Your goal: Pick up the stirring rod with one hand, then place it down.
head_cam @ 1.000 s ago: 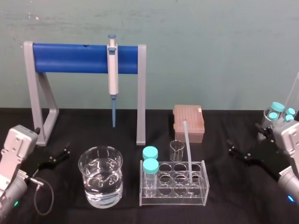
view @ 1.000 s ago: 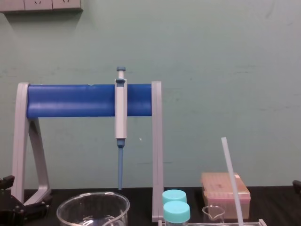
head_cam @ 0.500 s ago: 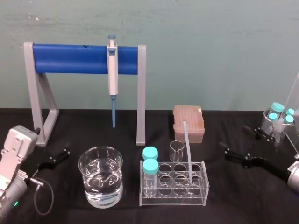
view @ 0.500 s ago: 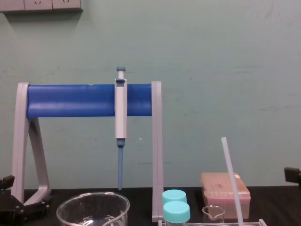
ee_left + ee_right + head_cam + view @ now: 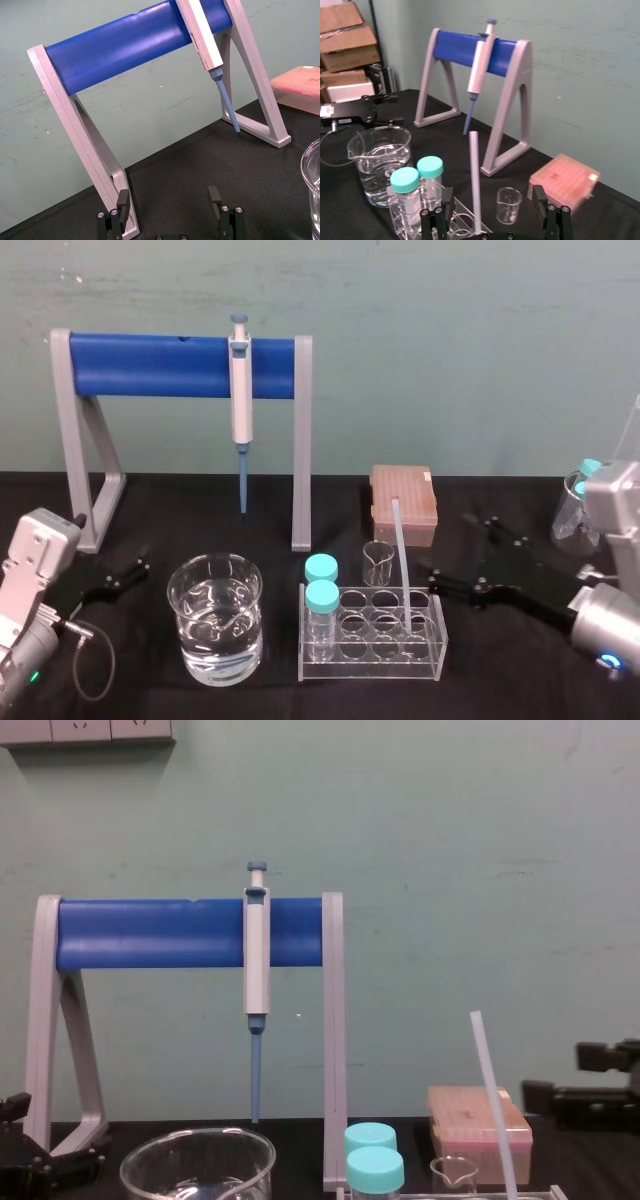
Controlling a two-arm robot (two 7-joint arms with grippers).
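Black right hand point(image 5: 447, 545), jaws apart, hovers just beside the thin translucent white stirring rod point(image 5: 401, 560) leaning in the clear plastic rack point(image 5: 372, 668). Best to centre the rod between the jaws and close above the rack rim. Left hand point(image 5: 143, 565) sits parked, jaws apart.

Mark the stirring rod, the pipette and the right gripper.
stirring rod point(image 5: 401, 560): head view, mid-shaft.
pipette point(image 5: 241, 390): head view, grey body.
right gripper point(image 5: 445, 543): head view, midway between its open fingertips.

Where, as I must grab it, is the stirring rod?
Head view, right of centre: the thin translucent white stirring rod leans in the clear plastic rack, beside the small glass beaker.
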